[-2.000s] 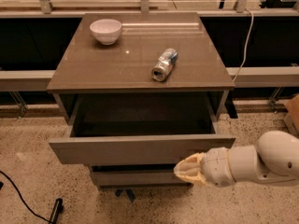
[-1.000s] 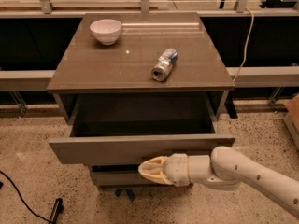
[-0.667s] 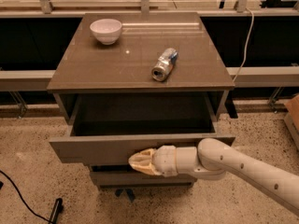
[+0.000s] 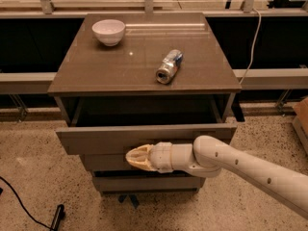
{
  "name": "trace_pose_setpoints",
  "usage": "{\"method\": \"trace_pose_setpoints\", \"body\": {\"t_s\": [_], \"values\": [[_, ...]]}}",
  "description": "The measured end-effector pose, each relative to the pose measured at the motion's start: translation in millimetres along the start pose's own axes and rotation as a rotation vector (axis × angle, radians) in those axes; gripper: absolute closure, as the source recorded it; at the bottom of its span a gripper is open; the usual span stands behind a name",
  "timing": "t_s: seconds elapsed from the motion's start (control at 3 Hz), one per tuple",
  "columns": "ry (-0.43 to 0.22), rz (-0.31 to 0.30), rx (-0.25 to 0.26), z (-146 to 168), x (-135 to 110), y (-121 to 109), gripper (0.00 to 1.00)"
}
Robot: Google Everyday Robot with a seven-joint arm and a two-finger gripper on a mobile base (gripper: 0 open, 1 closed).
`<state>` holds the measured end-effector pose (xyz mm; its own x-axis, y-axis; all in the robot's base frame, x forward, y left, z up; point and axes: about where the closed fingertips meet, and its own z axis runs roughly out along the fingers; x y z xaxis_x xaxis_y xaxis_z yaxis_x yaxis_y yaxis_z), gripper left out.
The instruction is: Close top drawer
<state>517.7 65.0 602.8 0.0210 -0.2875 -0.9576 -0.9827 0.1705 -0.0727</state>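
Note:
The top drawer (image 4: 110,137) of the grey-brown cabinet stands pulled out, its flat front panel facing me and its dark box showing behind it. My gripper (image 4: 131,157) reaches in from the right on a white arm (image 4: 240,165). Its tan tip sits just below the lower edge of the drawer front, near the middle, in front of the second drawer (image 4: 103,162).
On the cabinet top (image 4: 139,61) stand a white bowl (image 4: 109,32) at the back left and a silver can (image 4: 169,66) lying on its side. A black cable and plug (image 4: 57,214) lie on the speckled floor at the left. A brown box (image 4: 301,119) is at the right edge.
My gripper has moved left along the drawer front, from under its right end to near its middle. The drawer has moved partway back in; the bowl and can have stayed where they were.

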Motion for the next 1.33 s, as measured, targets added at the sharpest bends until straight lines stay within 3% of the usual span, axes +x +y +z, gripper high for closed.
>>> {"method": "trace_pose_setpoints", "body": {"t_s": [0.33,1.0,1.33], "values": [[0.000,0.000,0.000,0,0,0,1.00],[0.014,-0.107,0.091,7,-15,-43,1.00],[0.014,-0.107,0.091,7,-15,-42,1.00]]}}
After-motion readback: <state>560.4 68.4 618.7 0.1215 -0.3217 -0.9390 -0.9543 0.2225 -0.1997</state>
